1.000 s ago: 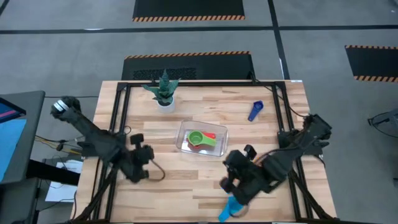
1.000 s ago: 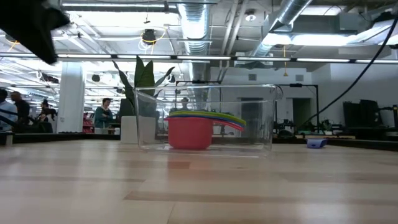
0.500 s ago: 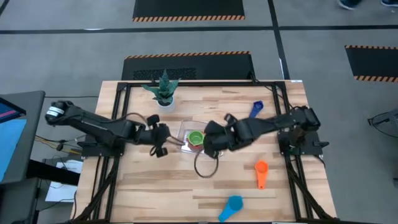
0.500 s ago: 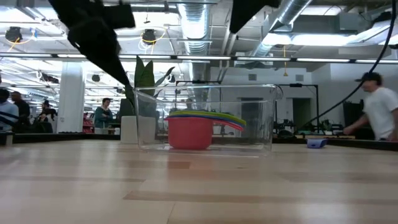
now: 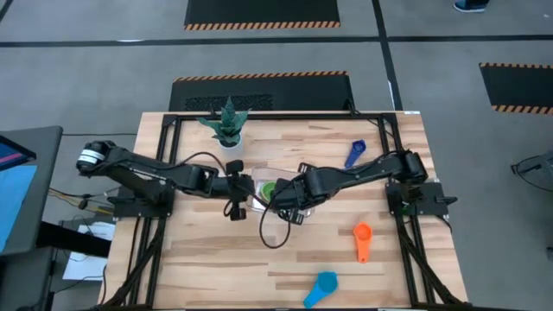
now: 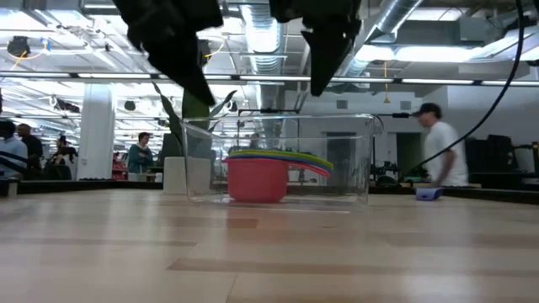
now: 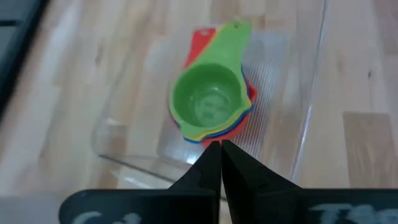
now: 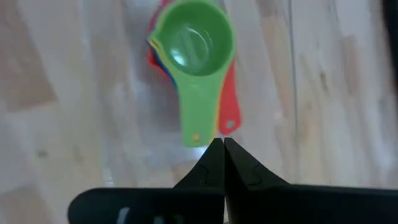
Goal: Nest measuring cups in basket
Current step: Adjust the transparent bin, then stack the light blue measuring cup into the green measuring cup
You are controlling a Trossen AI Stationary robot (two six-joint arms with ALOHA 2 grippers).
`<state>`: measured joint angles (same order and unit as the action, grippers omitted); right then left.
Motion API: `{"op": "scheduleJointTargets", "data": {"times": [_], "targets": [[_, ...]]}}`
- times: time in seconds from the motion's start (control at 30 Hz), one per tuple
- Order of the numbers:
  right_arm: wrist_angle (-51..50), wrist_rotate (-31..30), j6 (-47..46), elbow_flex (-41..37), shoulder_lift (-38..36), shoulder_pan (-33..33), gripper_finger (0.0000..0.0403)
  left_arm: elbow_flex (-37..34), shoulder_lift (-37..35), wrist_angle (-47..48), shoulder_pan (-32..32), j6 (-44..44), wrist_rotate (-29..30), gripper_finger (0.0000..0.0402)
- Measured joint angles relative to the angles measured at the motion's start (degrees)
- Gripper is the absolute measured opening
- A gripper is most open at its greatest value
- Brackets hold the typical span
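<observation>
Seemingly four nested measuring cups (image 7: 210,104), green topmost, in basket (image 7: 298,134); both grippers shut.

Grey floor (image 5: 104,78), ceiling ducts (image 6: 261,34), striped mats (image 5: 262,12)

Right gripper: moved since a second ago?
Yes. The right gripper has swung from the table's front edge near the light blue cup to above the basket, shut and empty.
</observation>
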<state>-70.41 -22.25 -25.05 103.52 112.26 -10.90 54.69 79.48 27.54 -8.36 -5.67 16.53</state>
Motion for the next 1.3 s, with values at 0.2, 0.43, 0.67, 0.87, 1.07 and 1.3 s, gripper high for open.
{"op": "scheduleJointTargets", "data": {"times": [0.2,0.43,0.67,0.87,1.07,1.3], "targets": [[1.5,-0.1,-0.4,0.0,1.5,-0.8,0.0009,0.1,6.9,0.6,-0.7,-0.6,-2.6,0.0],[2.0,-0.2,-1.5,0.0,0.9,-2.7,0.0009,3.8,11.2,2.7,-3.7,-1.6,-4.2,0.0],[2.0,-0.4,-1.9,0.0,0.7,-3.0,0.0011,8.0,11.5,5.3,-5.3,-2.7,-2.8,0.0],[-2.6,-0.4,-3.5,0.2,-1.6,-3.0,0.0012,16.1,11.1,22.7,-6.2,-3.5,2.6,0.0],[-17.5,-0.6,-14.2,2.8,-11.2,-7.2,0.0012,26.5,9.4,47.8,-11.7,-14.4,1.7,0.0],[-19.5,-1.4,-31.7,0.9,-22.5,-21.4,0.0012,28.0,6.0,55.8,-24.1,-30.3,-1.7,0.0]]}}
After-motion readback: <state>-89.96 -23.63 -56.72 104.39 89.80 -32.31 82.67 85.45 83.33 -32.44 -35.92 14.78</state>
